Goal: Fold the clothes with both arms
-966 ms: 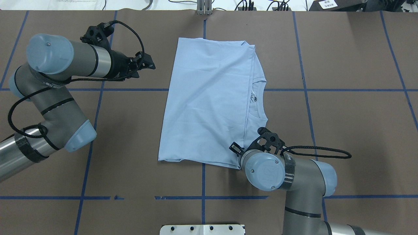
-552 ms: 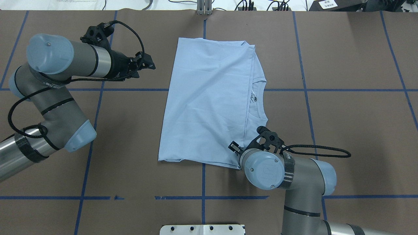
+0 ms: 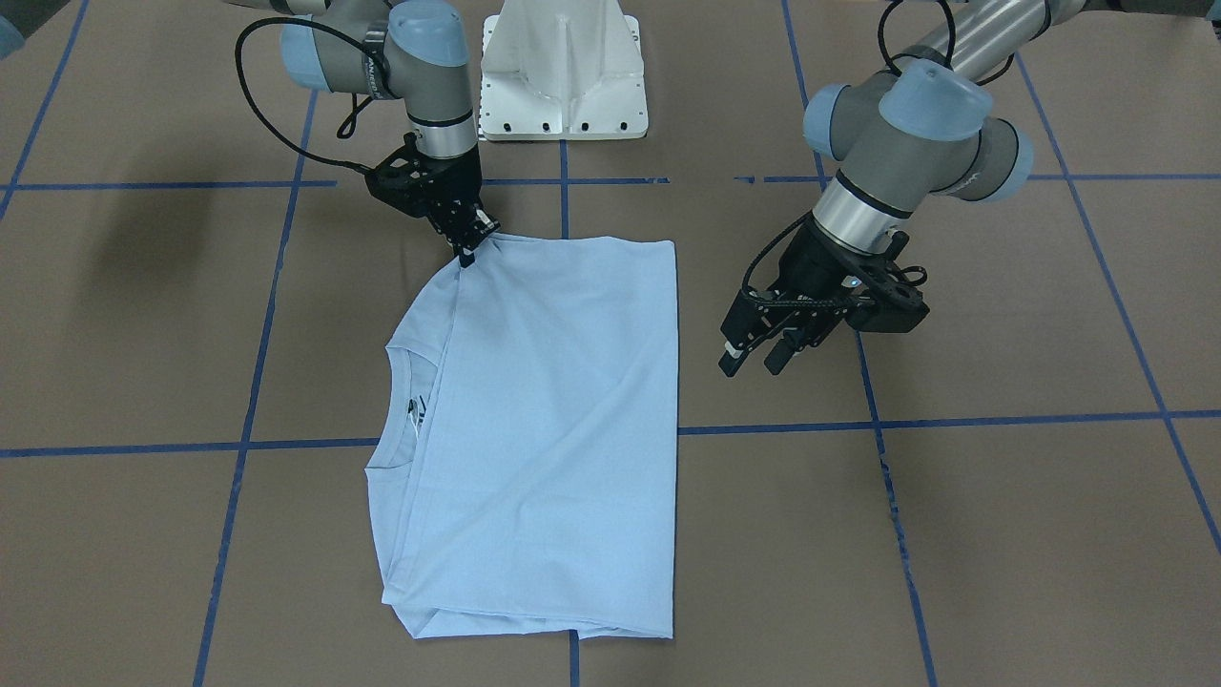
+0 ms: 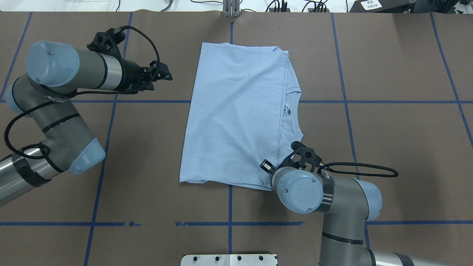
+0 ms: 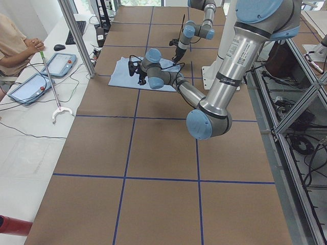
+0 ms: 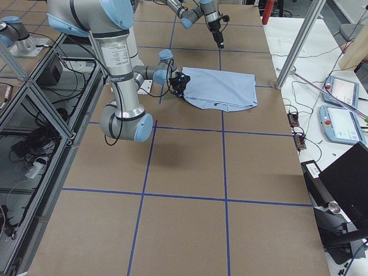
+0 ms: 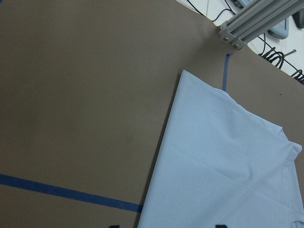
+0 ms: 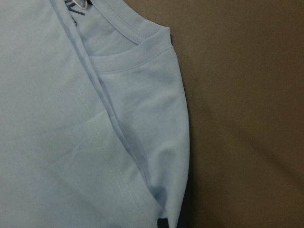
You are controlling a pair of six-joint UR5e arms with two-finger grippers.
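The light blue T-shirt (image 3: 544,410) lies folded lengthwise on the brown table, its collar and dark neck label (image 4: 289,110) showing along one long edge. My right gripper (image 3: 466,256) points straight down and is shut on the shirt's corner nearest the robot base, where the fabric rises into a small peak. In the overhead view its wrist hides the fingers. The right wrist view shows the T-shirt (image 8: 71,118) close up, with a sleeve fold. My left gripper (image 3: 752,363) hovers open beside the shirt's other long edge, a little clear of it, also seen as left gripper (image 4: 165,76).
The white pedestal base (image 3: 563,72) stands at the robot's edge of the table. Blue tape lines (image 4: 147,101) grid the brown surface. An aluminium post (image 4: 231,9) stands at the far edge. A person (image 5: 15,46) sits by side tablets (image 5: 59,64).
The left arm has drawn back slightly, away from the shirt. The right wrist has shifted only slightly at the shirt's corner. The shirt lies as before.
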